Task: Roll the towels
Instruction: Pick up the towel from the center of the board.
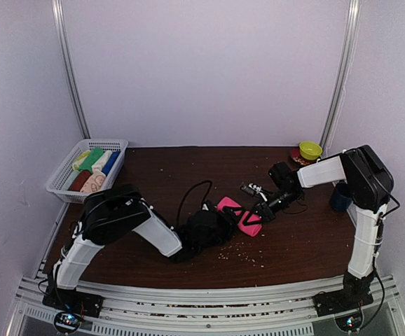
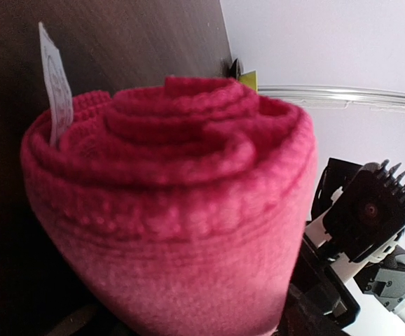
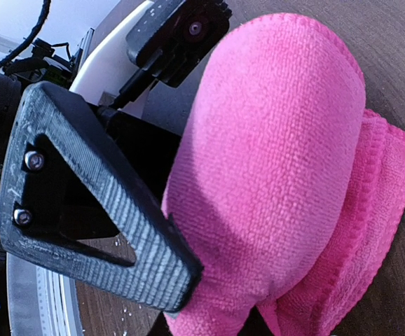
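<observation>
Near the middle of the dark brown wooden worktop [image 1: 188, 168] lies the hot pink cloth towel [image 1: 249, 225], wound into a fat spiral with a flat flap [image 3: 392, 182] not yet rolled beneath it. The left gripper [image 1: 223, 217] stands spread wide about the roll's girth and appears to clasp it. The right gripper [image 1: 262, 212] is nearly closed, one ribbed finger [image 3: 118, 210] against the cloth and the other hidden, seemingly pinching the towel. To finish well, the left wrist should turn the roll over the flap while the right holds it taut, edges square and pressure gentle so the spiral does not loosen.
</observation>
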Robot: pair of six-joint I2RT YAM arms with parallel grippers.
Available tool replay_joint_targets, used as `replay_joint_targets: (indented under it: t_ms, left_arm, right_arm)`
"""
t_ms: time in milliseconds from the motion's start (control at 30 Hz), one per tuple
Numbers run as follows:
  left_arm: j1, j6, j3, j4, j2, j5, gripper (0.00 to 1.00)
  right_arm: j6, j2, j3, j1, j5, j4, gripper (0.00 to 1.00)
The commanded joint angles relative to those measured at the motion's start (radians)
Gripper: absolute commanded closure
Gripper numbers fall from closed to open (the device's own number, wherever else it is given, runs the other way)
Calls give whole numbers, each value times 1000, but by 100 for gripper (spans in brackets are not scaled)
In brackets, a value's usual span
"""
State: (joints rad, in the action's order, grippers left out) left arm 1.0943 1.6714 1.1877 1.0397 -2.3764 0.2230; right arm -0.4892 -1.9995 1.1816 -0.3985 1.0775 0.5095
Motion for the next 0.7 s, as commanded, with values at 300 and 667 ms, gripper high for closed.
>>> replay_joint_targets:
  t_ms: [300,667]
  left_arm:
    - [-2,-38,-48,-56,-82,-44,68]
    - [-48,-114,-168,-123,35,-129,77]
  right_arm:
    - [2,-36,-30,-19,104,134,83]
    - [-210,9,68,52,-140,400,49]
